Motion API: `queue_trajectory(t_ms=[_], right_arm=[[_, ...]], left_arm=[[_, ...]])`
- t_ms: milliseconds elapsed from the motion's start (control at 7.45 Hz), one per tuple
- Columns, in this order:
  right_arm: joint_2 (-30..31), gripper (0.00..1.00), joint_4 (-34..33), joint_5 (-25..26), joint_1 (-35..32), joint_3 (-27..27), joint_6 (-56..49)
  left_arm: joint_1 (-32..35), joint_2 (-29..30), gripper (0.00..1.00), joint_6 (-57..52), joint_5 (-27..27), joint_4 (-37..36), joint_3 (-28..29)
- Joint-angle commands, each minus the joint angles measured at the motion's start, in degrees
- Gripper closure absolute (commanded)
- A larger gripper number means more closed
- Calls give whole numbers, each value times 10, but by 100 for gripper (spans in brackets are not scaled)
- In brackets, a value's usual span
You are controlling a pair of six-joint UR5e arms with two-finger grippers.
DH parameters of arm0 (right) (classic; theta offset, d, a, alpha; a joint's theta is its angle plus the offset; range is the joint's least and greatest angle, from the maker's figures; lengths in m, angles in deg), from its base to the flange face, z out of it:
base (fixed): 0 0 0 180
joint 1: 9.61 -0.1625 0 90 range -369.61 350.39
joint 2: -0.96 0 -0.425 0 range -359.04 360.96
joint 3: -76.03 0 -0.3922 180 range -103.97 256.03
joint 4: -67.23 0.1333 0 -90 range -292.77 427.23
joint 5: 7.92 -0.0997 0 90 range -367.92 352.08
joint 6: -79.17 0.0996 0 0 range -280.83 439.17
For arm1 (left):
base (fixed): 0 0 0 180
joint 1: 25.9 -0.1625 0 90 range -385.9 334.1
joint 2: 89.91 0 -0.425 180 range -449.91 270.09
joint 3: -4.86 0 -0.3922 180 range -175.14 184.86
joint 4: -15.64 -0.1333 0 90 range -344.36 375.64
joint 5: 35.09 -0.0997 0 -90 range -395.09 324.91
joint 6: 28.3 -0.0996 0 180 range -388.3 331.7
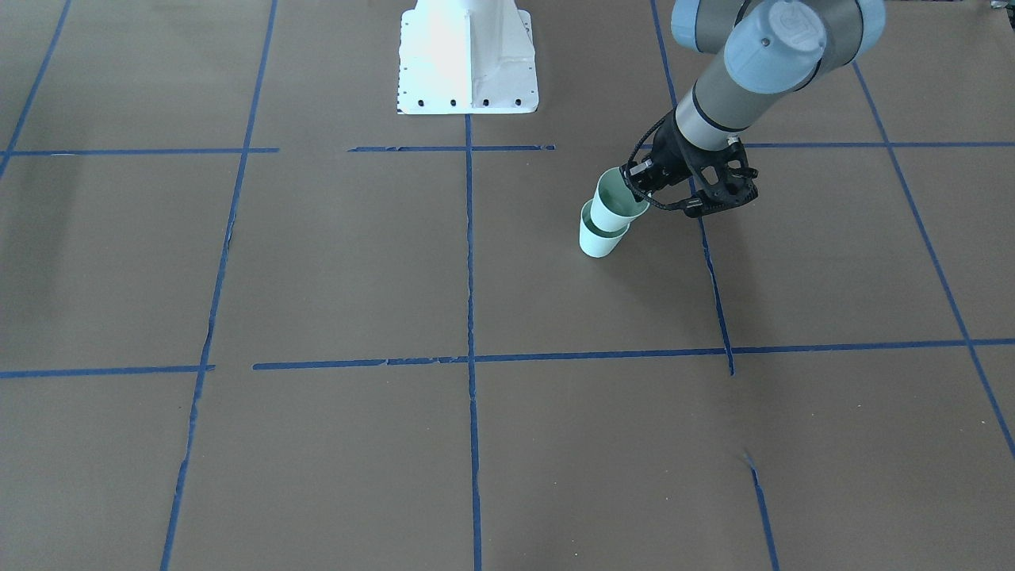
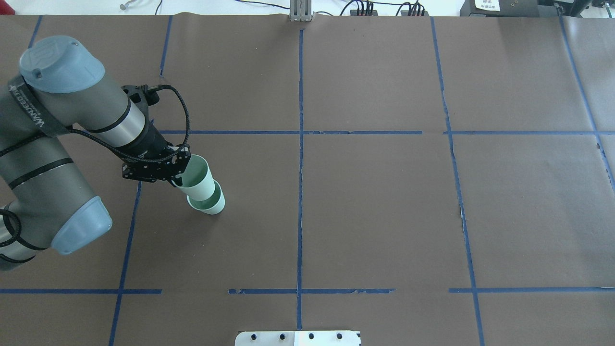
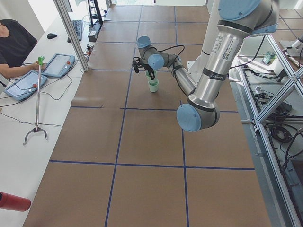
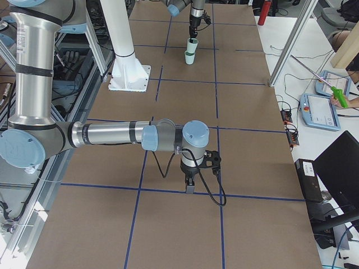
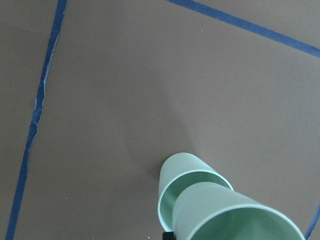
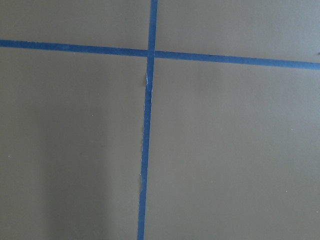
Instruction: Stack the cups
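Observation:
Two pale mint-green cups are on the table's left half. The lower cup [image 1: 599, 242] [image 2: 214, 205] stands on the brown paper. The upper cup [image 1: 614, 208] [image 2: 197, 180] is tilted, with its base inside the lower cup's mouth. My left gripper [image 1: 638, 190] [image 2: 178, 178] is shut on the upper cup's rim. The left wrist view shows the upper cup [image 5: 220, 210] nested in the lower cup [image 5: 182, 167]. My right gripper [image 4: 190, 188] shows only in the exterior right view, pointing down at the paper far from the cups; I cannot tell whether it is open or shut.
The table is covered in brown paper with a grid of blue tape lines [image 2: 300, 192]. The white robot base [image 1: 468, 59] is at the table's robot side. Operators, tablets [image 3: 59, 65] and a grabber stick [image 3: 37, 104] are on a side desk.

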Motion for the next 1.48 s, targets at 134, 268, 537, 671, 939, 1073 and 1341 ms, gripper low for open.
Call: queue_trajectory(t_ms=[134,268,537,671,939,1073,1341], right_arm=[[0,0,-1,0,0,0,0],[0,0,-1,0,0,0,0],[0,0,0,0,0,0,0],[0,0,-1,0,0,0,0],[0,0,0,0,0,-1,0],[0,0,0,0,0,0,0],[0,0,0,0,0,-1,0]], left_arm=[[0,-1,100,-2,0,21,18],[0,0,100,-1,1,21,19],[0,0,1,-3,0,22,16],[0,-1,0,-3,-1,24,12],[10,-12,0,-14,-2,22,-28],[44,-14,0,-55,-2,18,-37],[119,-44,0,-223,-2,10,-34]])
